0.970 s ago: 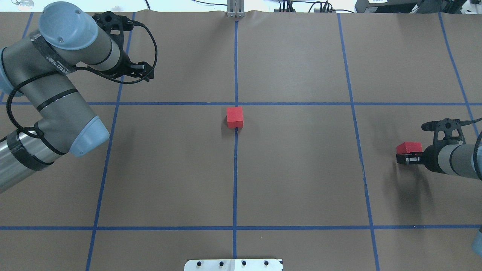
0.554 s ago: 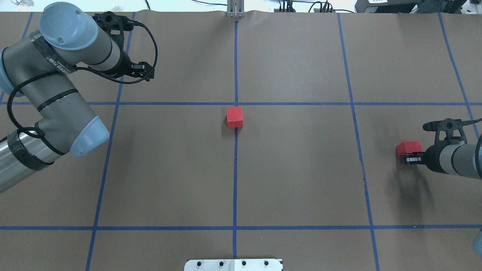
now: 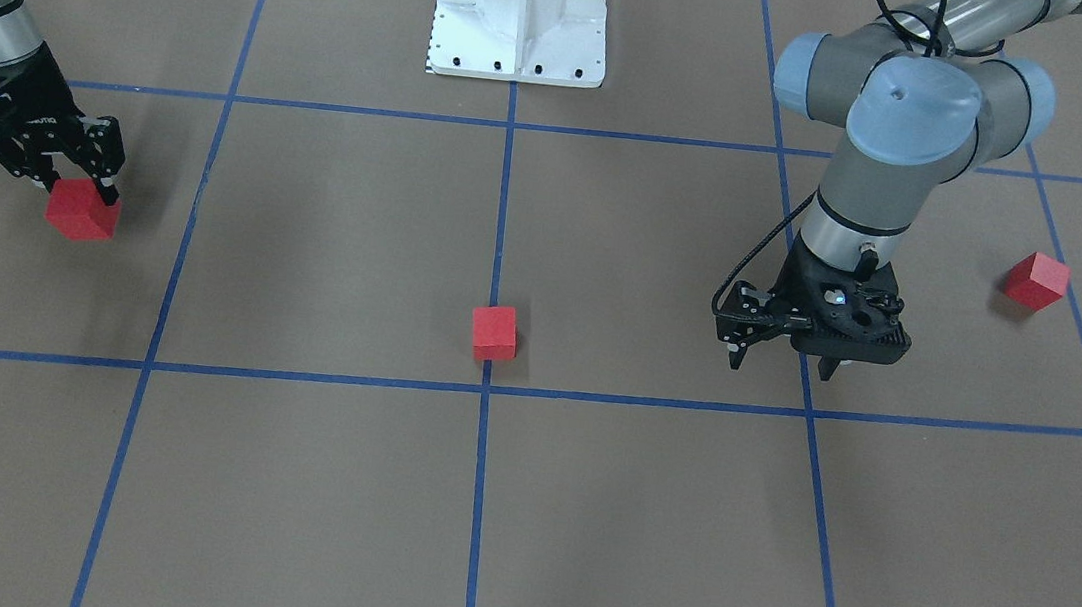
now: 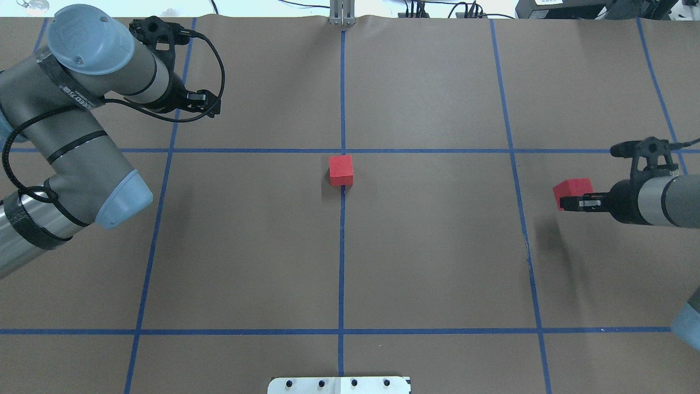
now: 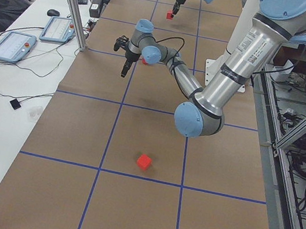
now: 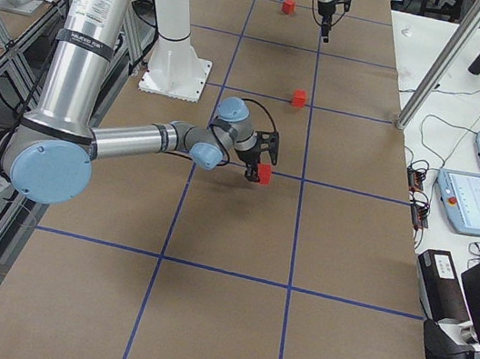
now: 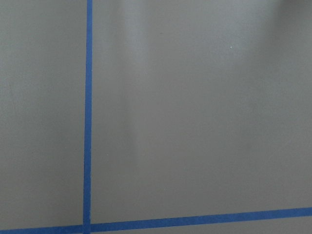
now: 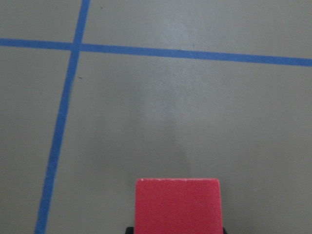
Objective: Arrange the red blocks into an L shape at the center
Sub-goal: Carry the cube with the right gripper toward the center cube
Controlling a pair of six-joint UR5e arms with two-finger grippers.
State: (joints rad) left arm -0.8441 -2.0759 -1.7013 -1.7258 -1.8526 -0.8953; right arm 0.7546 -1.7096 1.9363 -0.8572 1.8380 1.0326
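Right hand [image 3: 80, 190] clamped on one red block [image 3: 82, 209], held off the bench [image 4: 437, 257] and nearer the center [image 4: 343, 150] than a second ago (left hand [image 3: 781, 365] wide, empty); second block [image 4: 341, 170] sits just beside that crossing.

Left arm [image 4: 82, 148] at the overhead's left and right arm [image 4: 670, 200] at its right edge are silver-grey tubes with pale blue joint caps [image 4: 90, 30]. The left gripper [image 3: 780, 367] and its looping cable [image 4: 222, 68] are black; the base [image 3: 522, 10] is white.
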